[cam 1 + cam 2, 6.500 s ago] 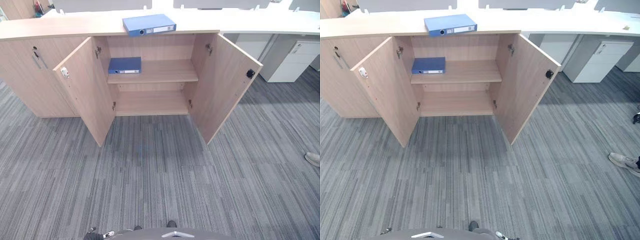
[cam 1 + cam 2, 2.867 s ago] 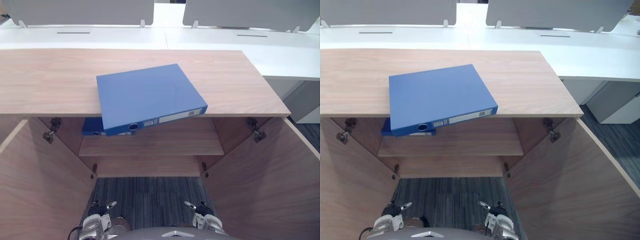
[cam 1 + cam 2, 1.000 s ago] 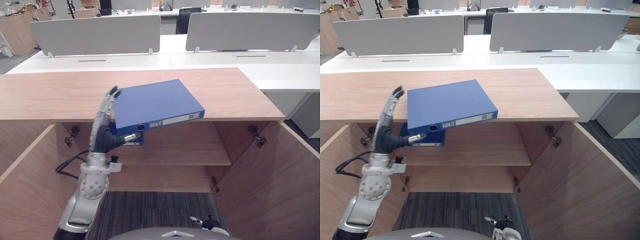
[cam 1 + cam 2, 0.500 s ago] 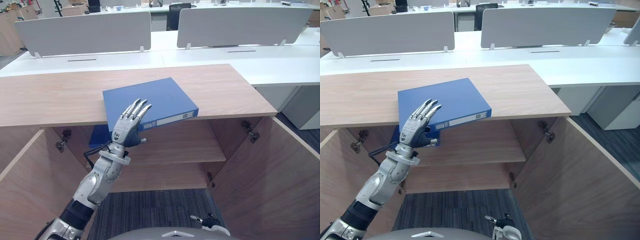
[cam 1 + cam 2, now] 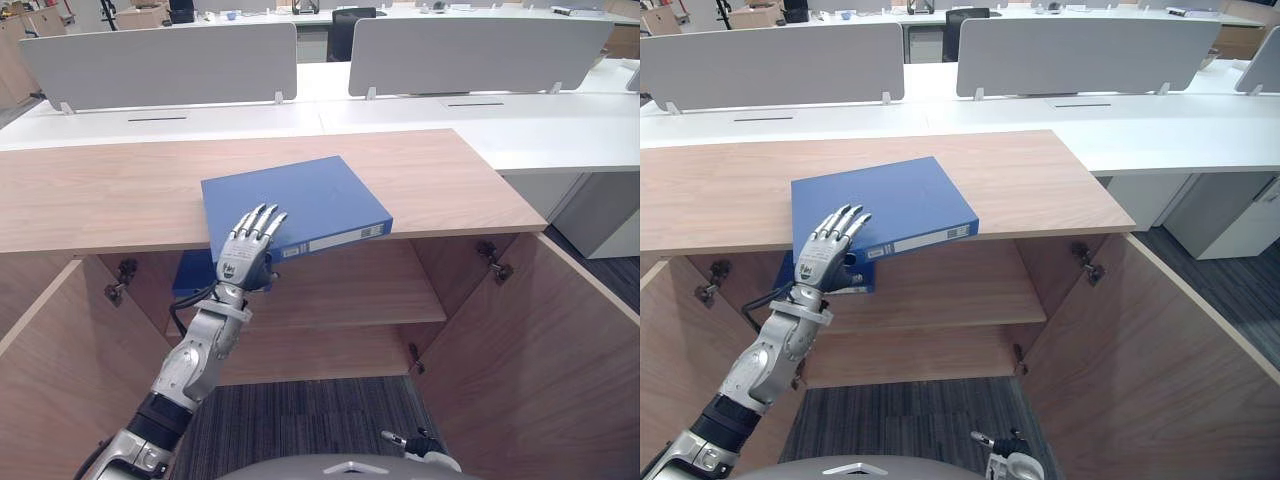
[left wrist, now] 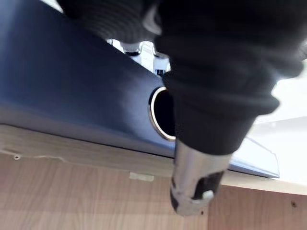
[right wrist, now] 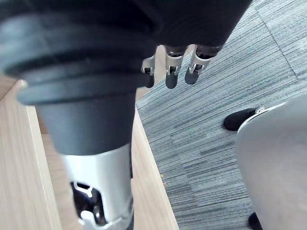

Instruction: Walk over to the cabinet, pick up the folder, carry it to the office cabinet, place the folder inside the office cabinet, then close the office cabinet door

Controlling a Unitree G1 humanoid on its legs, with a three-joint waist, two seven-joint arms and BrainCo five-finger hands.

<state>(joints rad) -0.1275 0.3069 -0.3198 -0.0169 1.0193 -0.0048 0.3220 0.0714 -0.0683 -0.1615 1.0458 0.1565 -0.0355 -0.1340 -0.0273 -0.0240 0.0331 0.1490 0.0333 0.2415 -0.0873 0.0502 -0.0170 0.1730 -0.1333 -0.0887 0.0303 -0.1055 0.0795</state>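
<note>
A blue folder (image 5: pixel 305 198) lies flat on the wooden cabinet top (image 5: pixel 90 200), with its labelled spine overhanging the front edge. My left hand (image 5: pixel 246 262) reaches up from below. Its straight fingers rest on the folder's near left corner and over the spine. In the left wrist view the folder's spine (image 6: pixel 72 96) with its ring hole sits right against the hand, and the thumb (image 6: pixel 194 179) points past it. My right hand (image 7: pixel 172 72) hangs low by the floor with relaxed fingers, also seen at the bottom of the eye views (image 5: pixel 412 443). Both cabinet doors stand wide open.
A second blue folder (image 5: pixel 852 279) lies on the upper shelf (image 5: pixel 350 290) inside, at its left end. The open left door (image 5: pixel 50 390) and right door (image 5: pixel 545 350) flank me. White desks with grey dividers (image 5: pixel 160 65) stand behind the cabinet.
My left hand has turned from upright at the folder's left edge to flat over its near corner, then slid slightly left and lower. The folder has barely shifted.
</note>
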